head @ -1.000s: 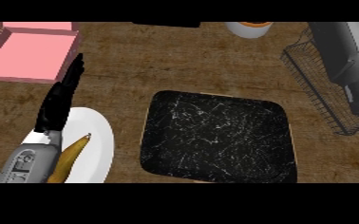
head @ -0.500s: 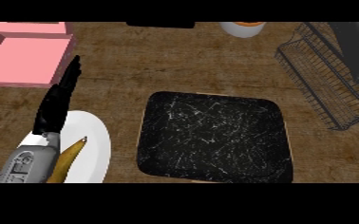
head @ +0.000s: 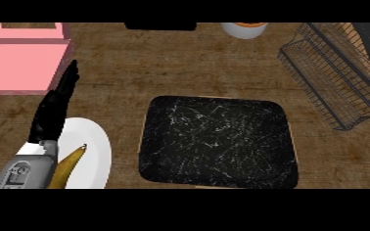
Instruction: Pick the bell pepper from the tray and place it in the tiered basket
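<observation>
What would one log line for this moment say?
tray: no pepper; basket: far right; left hand: open, beside plate; right hand: unseen

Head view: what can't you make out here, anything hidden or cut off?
- Bell pepper: nowhere in sight; the tray shows none, and the tiered basket runs off the right edge.
- Right hand: outside the view.
- Banana on the plate: lower end cut off by the bottom edge.
- Cup: top cut off by the upper edge.

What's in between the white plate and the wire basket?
In the head view, the black tray lies between the white plate and the wire basket. A strip of wooden counter shows on each side of the tray.
</observation>
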You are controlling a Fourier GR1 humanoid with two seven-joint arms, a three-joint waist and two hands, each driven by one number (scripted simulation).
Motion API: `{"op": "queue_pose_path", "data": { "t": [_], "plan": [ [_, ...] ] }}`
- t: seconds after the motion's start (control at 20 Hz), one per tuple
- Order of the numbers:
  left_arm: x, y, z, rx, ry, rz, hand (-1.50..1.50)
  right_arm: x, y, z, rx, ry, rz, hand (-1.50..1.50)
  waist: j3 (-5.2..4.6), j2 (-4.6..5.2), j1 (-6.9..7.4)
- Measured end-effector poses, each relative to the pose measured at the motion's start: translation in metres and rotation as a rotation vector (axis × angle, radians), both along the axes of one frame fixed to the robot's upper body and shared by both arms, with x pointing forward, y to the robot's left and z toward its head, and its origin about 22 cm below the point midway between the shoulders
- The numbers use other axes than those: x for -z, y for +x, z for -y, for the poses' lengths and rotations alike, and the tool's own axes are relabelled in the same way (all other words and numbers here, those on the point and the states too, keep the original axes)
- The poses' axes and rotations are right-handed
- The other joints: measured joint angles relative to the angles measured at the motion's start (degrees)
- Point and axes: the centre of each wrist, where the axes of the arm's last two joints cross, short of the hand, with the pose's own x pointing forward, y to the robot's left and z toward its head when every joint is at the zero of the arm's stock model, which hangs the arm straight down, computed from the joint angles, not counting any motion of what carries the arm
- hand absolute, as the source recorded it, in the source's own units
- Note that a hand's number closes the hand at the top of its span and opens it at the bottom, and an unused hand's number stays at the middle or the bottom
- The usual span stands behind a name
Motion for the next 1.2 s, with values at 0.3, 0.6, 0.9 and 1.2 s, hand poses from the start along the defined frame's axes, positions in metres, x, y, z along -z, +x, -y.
{"op": "queue_pose_path", "data": {
  "t": [0.3,0.6,0.9,1.2],
  "plan": [
    [0.000,0.000,-0.008,-0.012,0.000,-0.007,0.00,0.014,-0.004,0.014,-0.023,0.113,0.009,1.50,0.02,-0.12,-0.62],
    [0.005,-0.004,-0.007,-0.020,0.002,-0.009,0.00,0.036,-0.008,0.022,-0.025,0.288,0.081,-1.50,0.04,-0.28,-1.13],
    [0.006,-0.003,-0.009,-0.034,0.004,-0.012,0.00,0.064,-0.016,0.030,-0.027,0.364,0.169,-1.50,0.03,-0.45,-1.73],
    [0.011,-0.008,-0.013,-0.032,0.003,-0.012,0.00,0.065,-0.023,0.027,-0.061,0.296,0.334,-1.50,0.00,-0.55,-1.64]
  ]
}}
